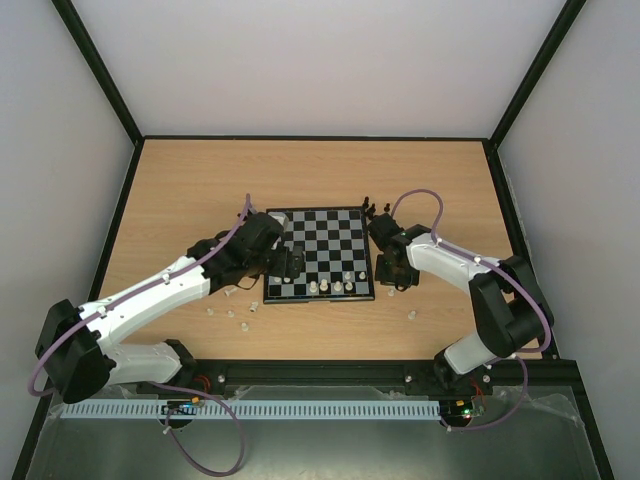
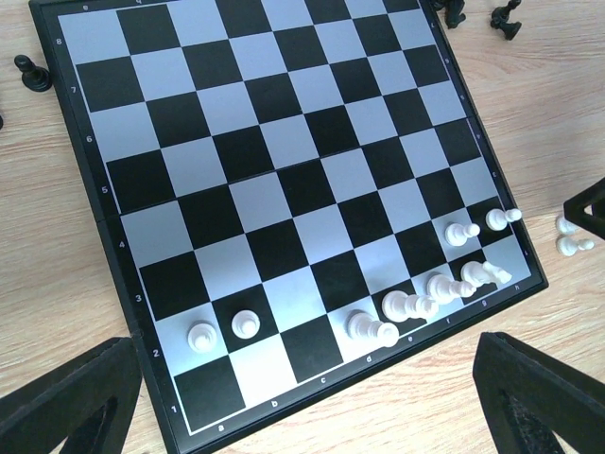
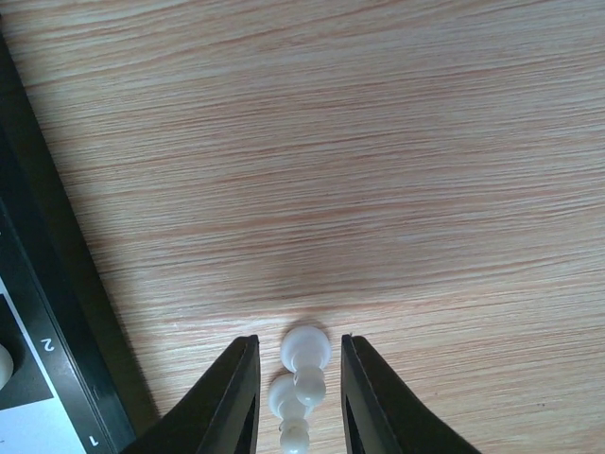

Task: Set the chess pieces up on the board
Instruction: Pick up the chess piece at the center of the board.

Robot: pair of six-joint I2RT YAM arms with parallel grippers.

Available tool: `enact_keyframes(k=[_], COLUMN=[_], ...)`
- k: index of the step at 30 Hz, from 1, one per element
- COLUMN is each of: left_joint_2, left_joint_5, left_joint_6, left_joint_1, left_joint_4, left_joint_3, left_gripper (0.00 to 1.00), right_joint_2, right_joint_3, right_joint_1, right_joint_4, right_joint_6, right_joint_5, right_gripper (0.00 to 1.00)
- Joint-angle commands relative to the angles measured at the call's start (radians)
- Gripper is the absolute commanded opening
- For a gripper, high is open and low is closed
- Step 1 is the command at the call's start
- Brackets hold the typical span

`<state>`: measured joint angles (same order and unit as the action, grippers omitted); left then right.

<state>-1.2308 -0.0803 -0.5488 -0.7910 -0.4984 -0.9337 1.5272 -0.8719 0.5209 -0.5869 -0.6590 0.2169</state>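
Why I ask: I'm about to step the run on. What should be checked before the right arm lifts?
1. The white piece sits on the table between the right gripper fingers: ok.
2. Fingers touching it: not ok, a slim gap shows on each side.
3. Only one piece between them: not ok, a second white piece seems to lie right in front of it.
4. The left gripper is wide open and holds nothing: ok.
5. The board has free squares in its two near rows: ok.
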Motion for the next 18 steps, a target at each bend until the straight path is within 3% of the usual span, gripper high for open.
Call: enact_keyframes(k=[1, 6, 18], left_joint_2=[0.016, 0.016, 0.014], left_joint_5=[0.007, 0.009, 0.012], left_joint_6=[0.009, 0.01, 0.011], left_joint_1=[0.006, 0.006, 0.006], left_joint_4=[0.007, 0.007, 0.008], left_joint_3=[0.01, 0.012, 0.012], left_gripper=[0.99, 0.99, 0.99], right_joint_2=[0.009, 0.011, 0.024], right_joint_3=[0.015, 0.023, 0.03], right_joint_1=[-0.002, -0.002, -0.003], right_joint_4=[-0.059, -0.053, -0.046], right_joint_6=[-0.007, -0.011, -0.012], right_joint_5=[0.0, -0.009, -0.016], right_gripper=[0.25, 0.24, 0.12])
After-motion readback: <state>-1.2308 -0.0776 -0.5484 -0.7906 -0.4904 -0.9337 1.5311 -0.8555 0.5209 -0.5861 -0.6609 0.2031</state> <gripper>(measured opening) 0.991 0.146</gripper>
